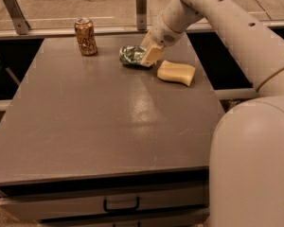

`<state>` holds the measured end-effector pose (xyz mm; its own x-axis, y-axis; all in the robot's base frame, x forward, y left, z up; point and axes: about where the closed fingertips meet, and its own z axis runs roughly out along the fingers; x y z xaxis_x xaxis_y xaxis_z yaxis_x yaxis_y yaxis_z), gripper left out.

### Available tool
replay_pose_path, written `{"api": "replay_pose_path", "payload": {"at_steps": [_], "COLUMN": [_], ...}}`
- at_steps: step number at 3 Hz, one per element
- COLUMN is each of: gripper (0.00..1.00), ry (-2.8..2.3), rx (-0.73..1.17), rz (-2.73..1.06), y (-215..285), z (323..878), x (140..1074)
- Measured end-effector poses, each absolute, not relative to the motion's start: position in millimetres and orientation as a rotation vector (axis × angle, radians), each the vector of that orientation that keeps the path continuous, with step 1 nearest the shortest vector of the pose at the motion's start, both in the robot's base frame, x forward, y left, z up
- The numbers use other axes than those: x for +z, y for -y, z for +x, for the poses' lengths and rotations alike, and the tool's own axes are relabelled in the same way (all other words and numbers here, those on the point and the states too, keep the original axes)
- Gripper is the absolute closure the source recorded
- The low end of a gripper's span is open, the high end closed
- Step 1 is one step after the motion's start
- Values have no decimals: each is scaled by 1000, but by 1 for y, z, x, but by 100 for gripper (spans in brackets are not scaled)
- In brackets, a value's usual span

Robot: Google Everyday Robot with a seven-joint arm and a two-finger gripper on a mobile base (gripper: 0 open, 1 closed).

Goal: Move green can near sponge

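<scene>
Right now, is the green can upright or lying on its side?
Tipped: the green can lies on its side on the table, gripper at it.

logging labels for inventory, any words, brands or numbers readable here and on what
No text here can be read.
Orange-brown can: printed pattern, too blurred to read.
Green can, lying on its side with the gripper at its right end: markings too blurred to read.
Sponge and table: no writing visible.
</scene>
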<state>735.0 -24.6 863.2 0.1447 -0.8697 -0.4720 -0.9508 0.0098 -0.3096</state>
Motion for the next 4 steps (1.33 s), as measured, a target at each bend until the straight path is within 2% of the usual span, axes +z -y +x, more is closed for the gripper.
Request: {"api": "replay_pose_path", "payload": {"at_steps": [1,2,4], "gripper": [12,0,0], "ry": [-1756,-1774,-1763], "rx": [196,175,145], "rz": [-1859,-1830,-1672], "y": [27,38,91], "z": [732,727,712], "x": [861,871,938]}}
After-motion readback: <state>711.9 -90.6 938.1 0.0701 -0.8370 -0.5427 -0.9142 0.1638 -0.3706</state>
